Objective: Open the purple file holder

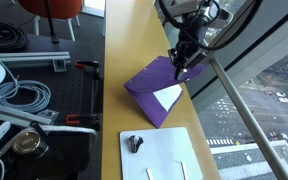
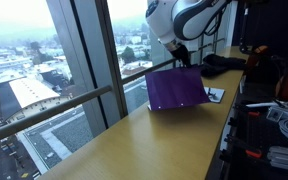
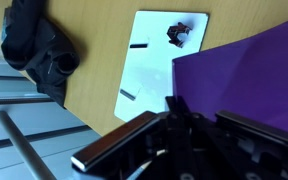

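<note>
Wooden desk beside tall windows. Clamped gripper shut on the top edge of the purple file holder, cover tilted up over white paper. Lay mid-desk, near a white sheet with black clip.

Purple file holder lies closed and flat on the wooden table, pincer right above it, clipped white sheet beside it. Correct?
No: the purple file holder is not closed flat. Its cover stands raised, with the top edge at the pincer, as an exterior view shows. The rest holds.
</note>
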You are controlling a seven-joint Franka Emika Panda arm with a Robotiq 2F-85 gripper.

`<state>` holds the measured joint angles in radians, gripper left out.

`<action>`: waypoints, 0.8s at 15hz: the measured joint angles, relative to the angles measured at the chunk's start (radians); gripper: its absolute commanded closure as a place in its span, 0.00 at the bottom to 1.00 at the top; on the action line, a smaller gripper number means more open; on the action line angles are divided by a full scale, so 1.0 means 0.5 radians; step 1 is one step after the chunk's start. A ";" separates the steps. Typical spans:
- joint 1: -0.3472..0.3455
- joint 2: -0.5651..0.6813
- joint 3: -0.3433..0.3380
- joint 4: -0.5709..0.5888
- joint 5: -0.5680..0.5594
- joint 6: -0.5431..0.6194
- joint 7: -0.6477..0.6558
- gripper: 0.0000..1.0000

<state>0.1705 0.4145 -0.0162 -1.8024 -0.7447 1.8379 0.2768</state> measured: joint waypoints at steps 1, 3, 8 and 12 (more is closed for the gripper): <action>0.023 0.000 0.008 0.001 -0.044 0.000 0.027 1.00; 0.074 -0.001 0.027 0.009 -0.142 0.000 0.084 1.00; 0.196 0.005 0.111 0.025 -0.287 -0.002 0.207 1.00; 0.298 0.062 0.157 -0.004 -0.505 -0.003 0.320 1.00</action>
<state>0.3197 0.4457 0.0623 -1.8044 -0.9974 1.8363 0.4366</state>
